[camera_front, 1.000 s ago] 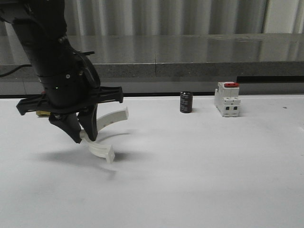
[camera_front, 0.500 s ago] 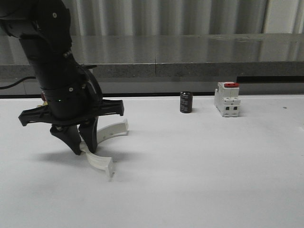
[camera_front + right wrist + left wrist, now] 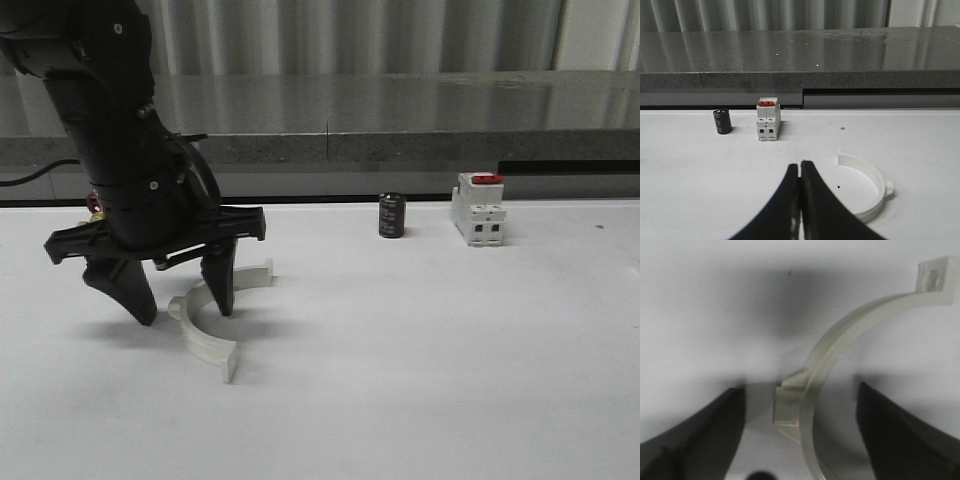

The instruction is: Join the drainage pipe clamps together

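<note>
One drainage pipe clamp [image 3: 199, 338], a white half-ring, lies flat on the white table [image 3: 420, 350] at the left. My left gripper [image 3: 178, 298] stands open over it, one black finger on each side of the arc, not touching it. From the left wrist the same clamp [image 3: 840, 342] curves between the fingers, its outer lug [image 3: 789, 405] near the middle and an end tab [image 3: 932, 277] farther off. A second white clamp [image 3: 871, 186] lies below my right gripper [image 3: 800, 166], which is shut on nothing.
A small black cylinder [image 3: 391, 215] and a white boxy switch with a red top [image 3: 478, 208] stand at the back of the table, also seen as the cylinder [image 3: 722, 121] and the switch [image 3: 767, 120]. A grey ledge [image 3: 400, 110] runs behind the table.
My left gripper came down with the clamp, then opened and let it go. The clamp now lies flat on the table between the spread fingers.
</note>
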